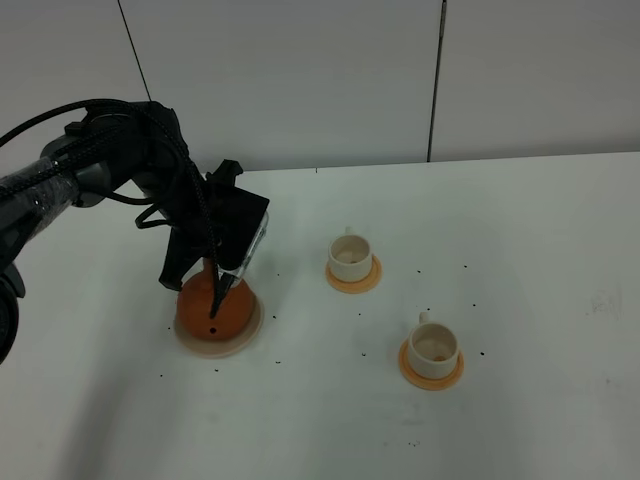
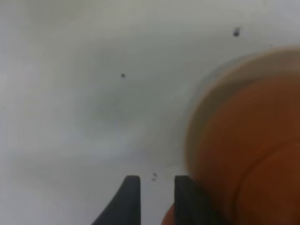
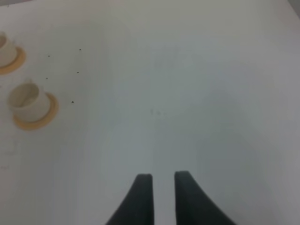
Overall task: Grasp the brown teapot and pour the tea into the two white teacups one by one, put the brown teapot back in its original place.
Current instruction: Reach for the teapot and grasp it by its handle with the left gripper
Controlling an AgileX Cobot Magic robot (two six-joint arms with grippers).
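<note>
The brown teapot (image 1: 192,310) sits on its round beige disc, the original place (image 1: 238,347), at the left of the table. My left gripper (image 1: 212,300) reaches down onto the teapot from above. In the left wrist view the left gripper (image 2: 157,180) shows a narrow gap, with a bit of orange-brown clay low between the fingers and the blurred teapot (image 2: 248,150) right beside them. Two white teacups (image 1: 350,257) (image 1: 433,345) stand on orange coasters. The right gripper (image 3: 163,177) hovers over bare table, fingers close together with nothing between them, and the teacups (image 3: 28,101) (image 3: 4,49) are off to its side.
Small dark specks dot the white table (image 1: 520,230). A grey wall with vertical seams stands behind the table's far edge. The right arm does not show in the exterior high view.
</note>
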